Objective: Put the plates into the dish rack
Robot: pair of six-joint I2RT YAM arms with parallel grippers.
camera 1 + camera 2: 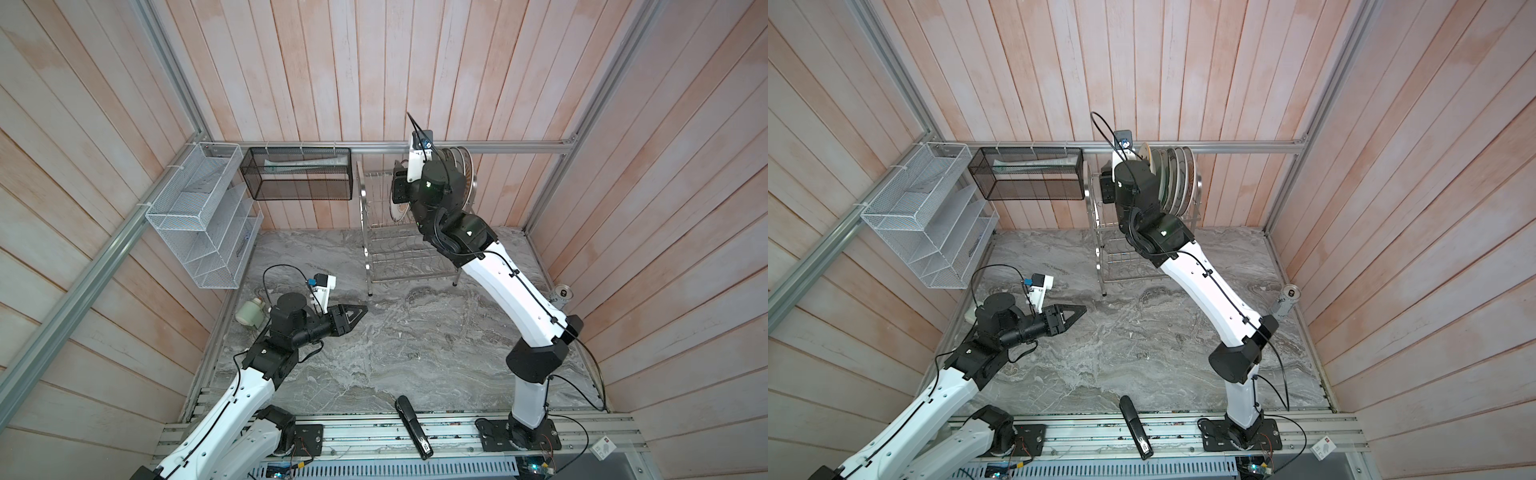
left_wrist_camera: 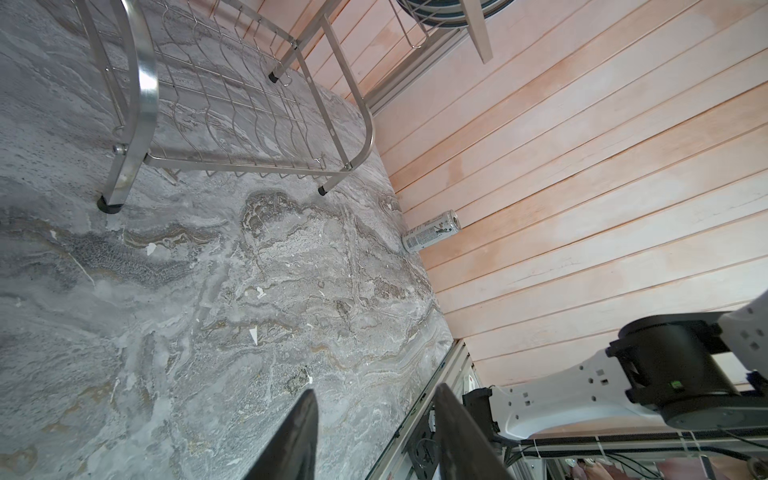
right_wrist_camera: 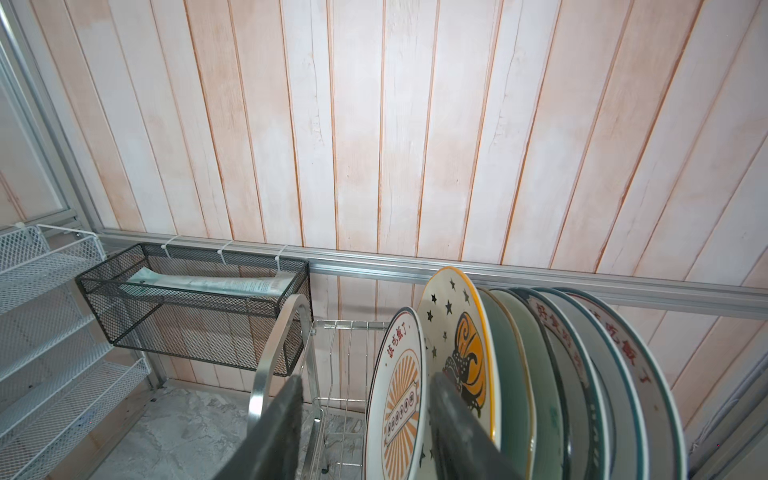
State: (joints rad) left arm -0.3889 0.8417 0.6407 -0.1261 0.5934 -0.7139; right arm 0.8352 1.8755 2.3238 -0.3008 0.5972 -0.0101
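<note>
Dish rack: the steel wire dish rack stands on the marble tabletop at its back edge, about the middle, close to the plank wall.
Plates: the plates stand on edge in a tight row on the rack's upper tier, toward its right end.
End of row: the sunburst plate is the outermost. Next to it is the star plate, which has an orange rim, and then come pale green and teal-rimmed lettered ones.
Right gripper: the right gripper is raised to the upper tier. Its jaws are parted and straddle the sunburst plate's rim. One finger is clearly off the plate, so nothing is clamped.
Left gripper: the left gripper is over the tabletop near its left edge. Its jaws are apart with nothing between them.
Can: a drinks can stands at the right edge, against the wall.
Front edge: a black stapler lies across the rail.
Wall, back left: a black mesh basket and a white mesh organizer hang off the frame.
</note>
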